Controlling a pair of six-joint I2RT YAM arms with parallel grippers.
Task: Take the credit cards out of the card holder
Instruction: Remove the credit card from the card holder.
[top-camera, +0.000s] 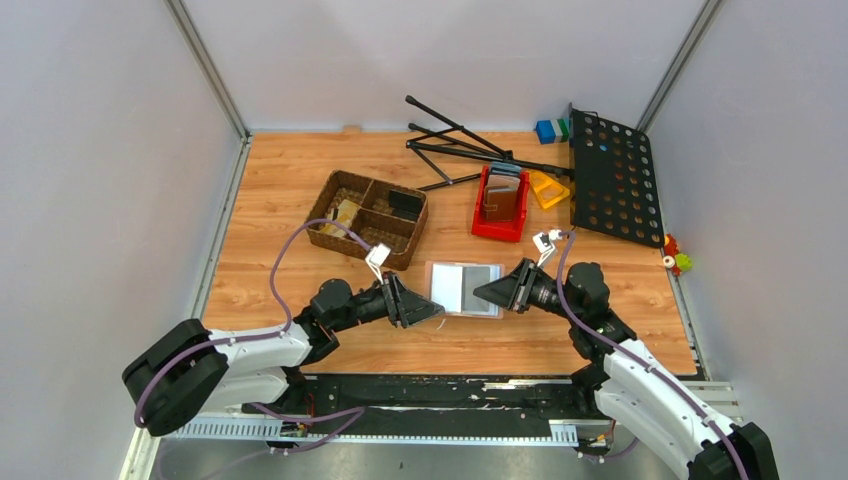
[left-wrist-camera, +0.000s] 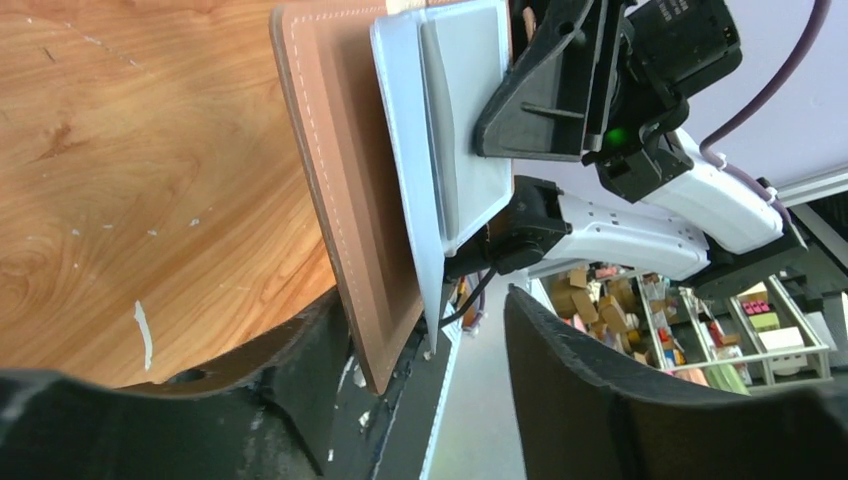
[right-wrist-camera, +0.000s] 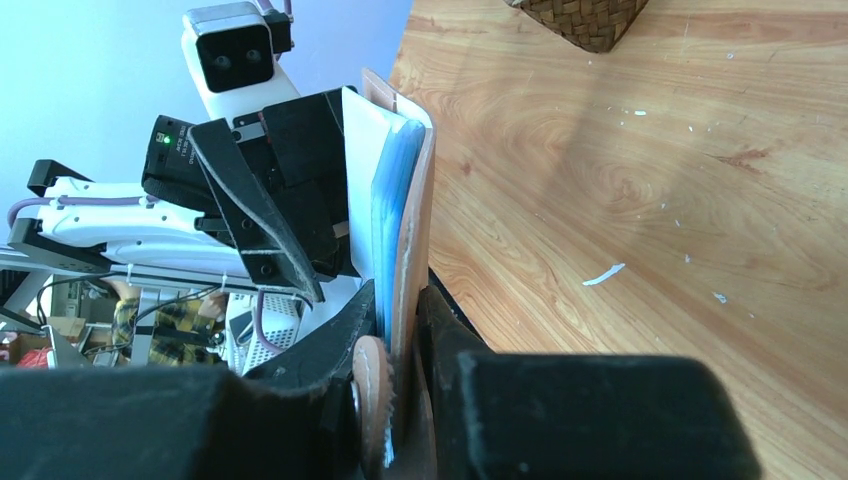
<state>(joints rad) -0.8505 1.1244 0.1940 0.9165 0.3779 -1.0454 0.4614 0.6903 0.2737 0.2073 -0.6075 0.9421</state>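
Observation:
The card holder (top-camera: 465, 288) is held open in the air above the middle of the table, light grey inside and taupe-brown outside (left-wrist-camera: 350, 200). A darker grey rectangle (top-camera: 481, 286) covers its right half; I cannot tell whether it is one of the credit cards or a pocket. My right gripper (right-wrist-camera: 405, 300) is shut on the holder's right edge, with one finger on each face. My left gripper (left-wrist-camera: 430, 320) is open at the holder's left edge. That edge stands between its fingers, close to the lower finger (left-wrist-camera: 250, 400) and apart from the other. No black card shows.
Behind the holder on the left stands a wicker basket (top-camera: 368, 218) with compartments. A red bin (top-camera: 502, 205) holding a dark brown wallet is at the back right. Near it are a yellow piece (top-camera: 548, 188), a black perforated plate (top-camera: 615, 178) and black stand legs (top-camera: 460, 145).

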